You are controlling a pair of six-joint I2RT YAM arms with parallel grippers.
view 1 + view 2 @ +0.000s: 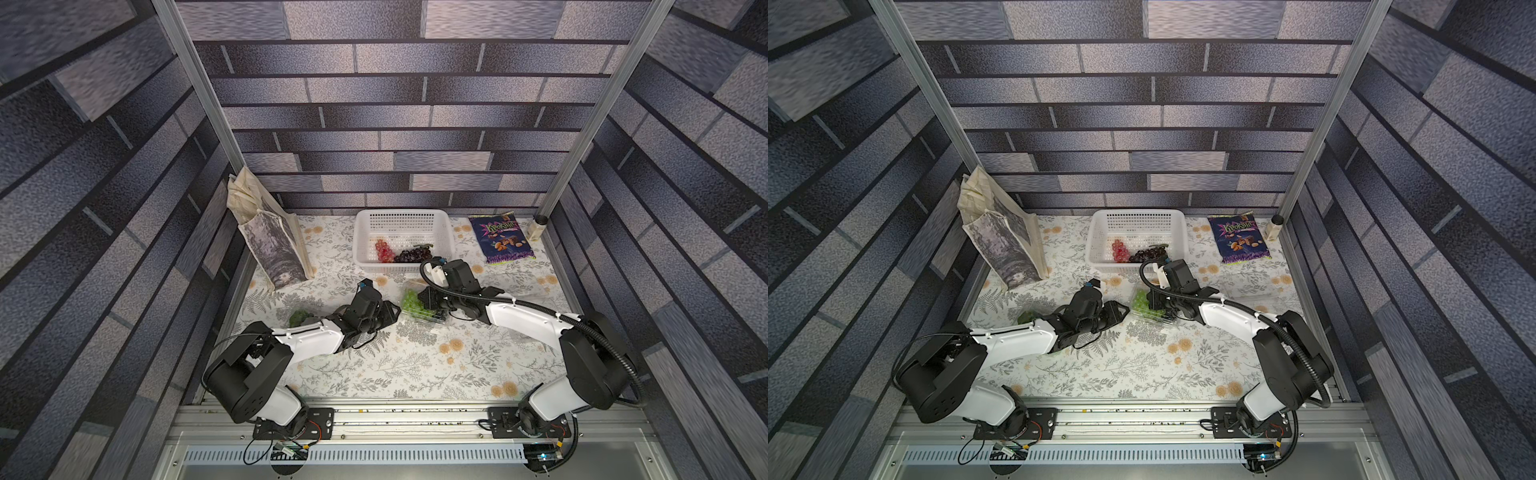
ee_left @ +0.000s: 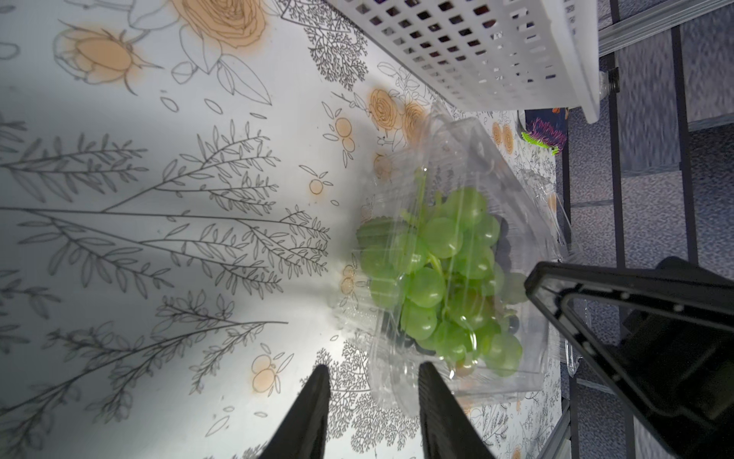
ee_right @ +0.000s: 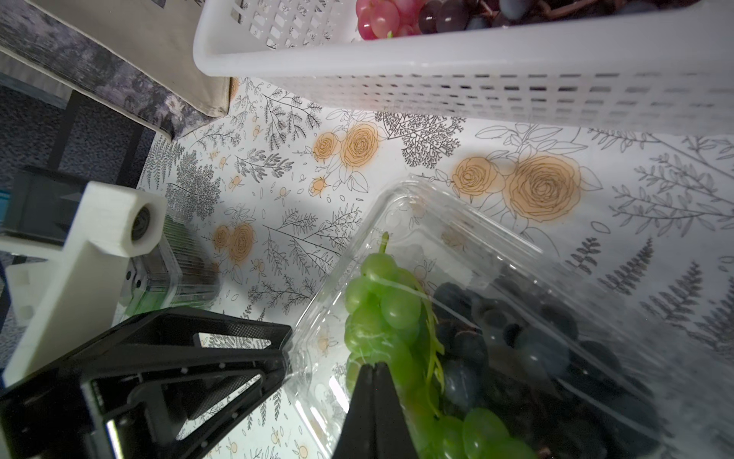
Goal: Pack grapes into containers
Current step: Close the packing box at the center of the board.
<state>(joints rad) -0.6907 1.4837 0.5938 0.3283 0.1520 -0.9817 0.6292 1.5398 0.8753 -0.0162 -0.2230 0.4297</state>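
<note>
One clear plastic clamshell box (image 3: 413,206) lies between the two grippers. It holds two bunches, one bright green grape bunch (image 2: 441,278) and one black grape bunch (image 3: 516,337). The right gripper (image 3: 373,367) is clenched on nothing, its tips over the green bunch. The left gripper (image 2: 373,369) has its jaws parted and grips nothing, with the box's corner just ahead. Beyond the right gripper, one white perforated plastic basket (image 1: 403,220) holds two more: one translucent red bunch (image 1: 384,250) and one dark purple bunch (image 1: 413,254). Behind the left gripper lies a second clear box (image 3: 190,274) with green inside.
</note>
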